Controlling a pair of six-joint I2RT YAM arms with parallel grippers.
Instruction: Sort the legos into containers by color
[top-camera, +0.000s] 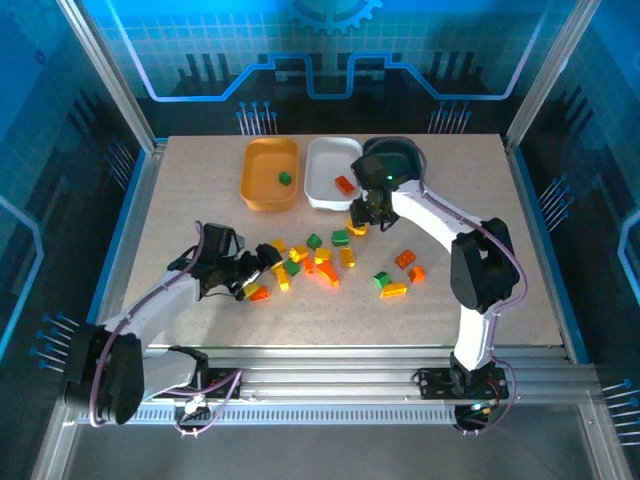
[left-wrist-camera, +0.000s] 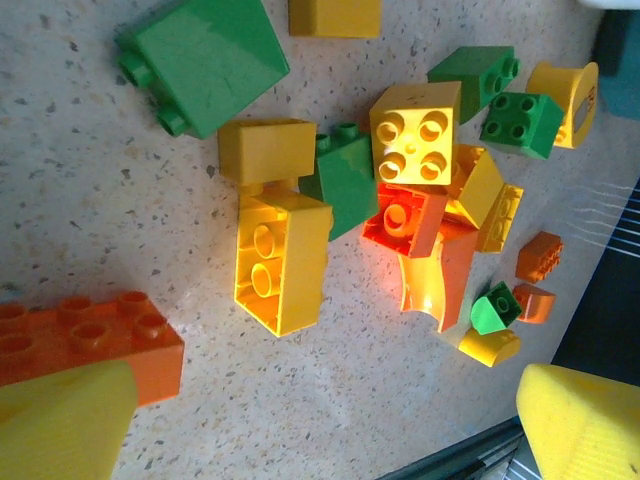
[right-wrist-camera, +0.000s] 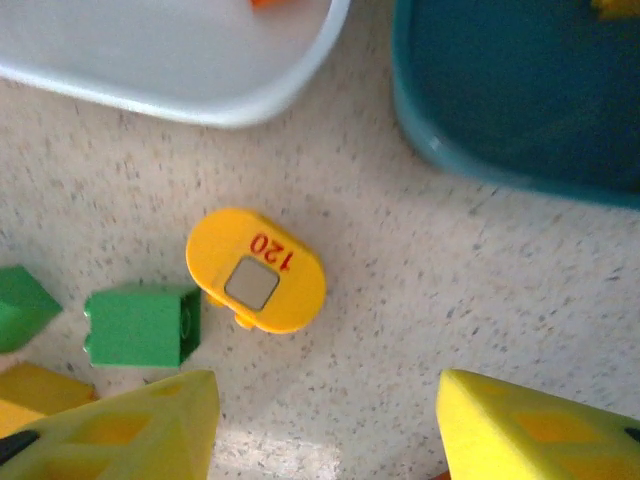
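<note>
- Legos (top-camera: 318, 262) are mostly unsorted. They lie in a loose scatter across the middle of the table (top-camera: 190, 180), in front of the three trays along its far side.
- The orange-yellow tray (top-camera: 256, 190) holds one green brick (top-camera: 285, 178). The white tray (top-camera: 318, 195) holds one red-orange brick (top-camera: 345, 184). The dark teal tray (right-wrist-camera: 520, 100) shows a scrap of yellow at its far corner in the right wrist view. By that, I'd say yellow goes in the teal one.
- The sort looks to be at an early stage, with only a piece or so in each tray.
- The right gripper (right-wrist-camera: 325, 400) hangs with its fingers apart and nothing between them but bare table. It is just short of a yellow rounded piece (right-wrist-camera: 256, 272) marked 120, which lies on the table close to both the white and teal trays and in neither.
- I judge that piece to be the one in hand. The next move calls for the right gripper to reach forward, straddle the piece, close across its narrow width and lift it over the teal rim.
- A green block (right-wrist-camera: 140, 325) sits just beside the yellow piece and could get nudged.
- The left gripper (left-wrist-camera: 335, 380) is spread wide and empty, low over the near-left end of the scatter. An orange brick (left-wrist-camera: 85, 335) lies partly under one finger and a yellow brick (left-wrist-camera: 280, 260) is close ahead.
</note>
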